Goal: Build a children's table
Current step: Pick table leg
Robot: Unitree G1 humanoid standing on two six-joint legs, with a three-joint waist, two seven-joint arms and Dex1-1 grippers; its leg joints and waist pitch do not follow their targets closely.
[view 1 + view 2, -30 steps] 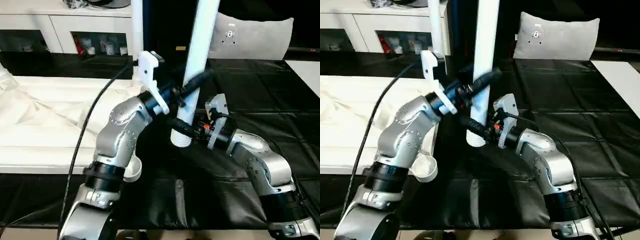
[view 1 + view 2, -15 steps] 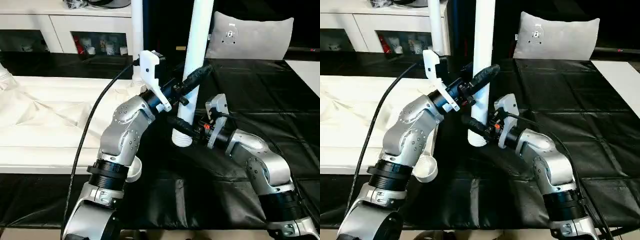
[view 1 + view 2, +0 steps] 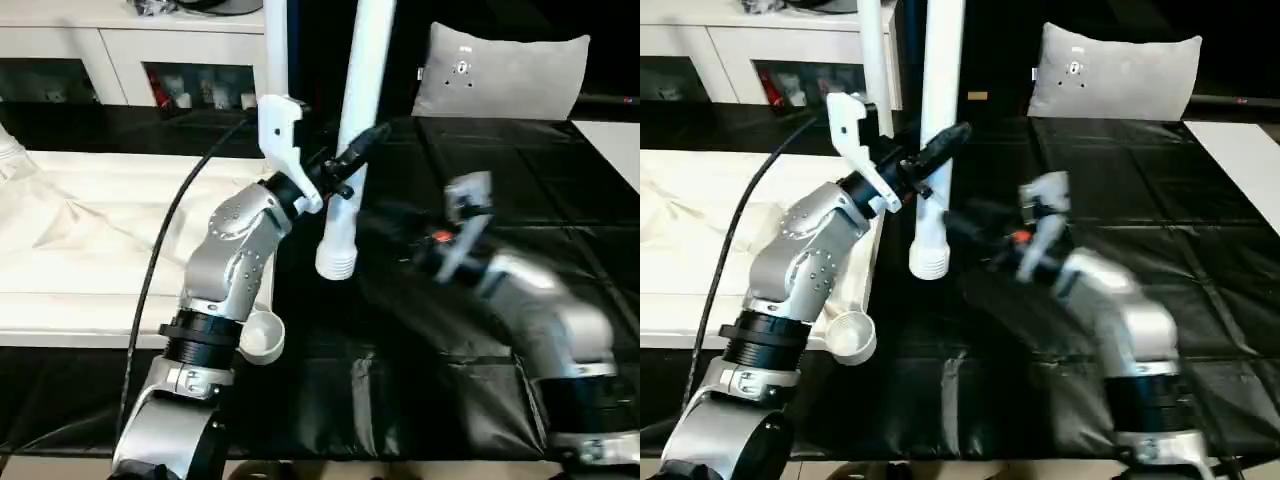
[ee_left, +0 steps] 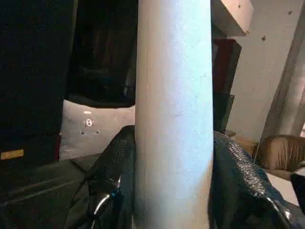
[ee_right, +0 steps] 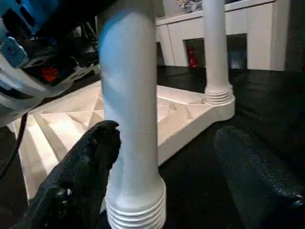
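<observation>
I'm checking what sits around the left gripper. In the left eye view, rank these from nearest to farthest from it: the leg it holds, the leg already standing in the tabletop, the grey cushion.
1. Held leg, clamped in the left gripper.
2. Standing leg, just behind the gripper, in the tabletop corner.
3. Grey cushion, far back on the robot's right.

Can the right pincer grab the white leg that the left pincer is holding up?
Probably yes. The right pincer is open, with the leg just beyond its fingertips and nothing in the way.
</observation>
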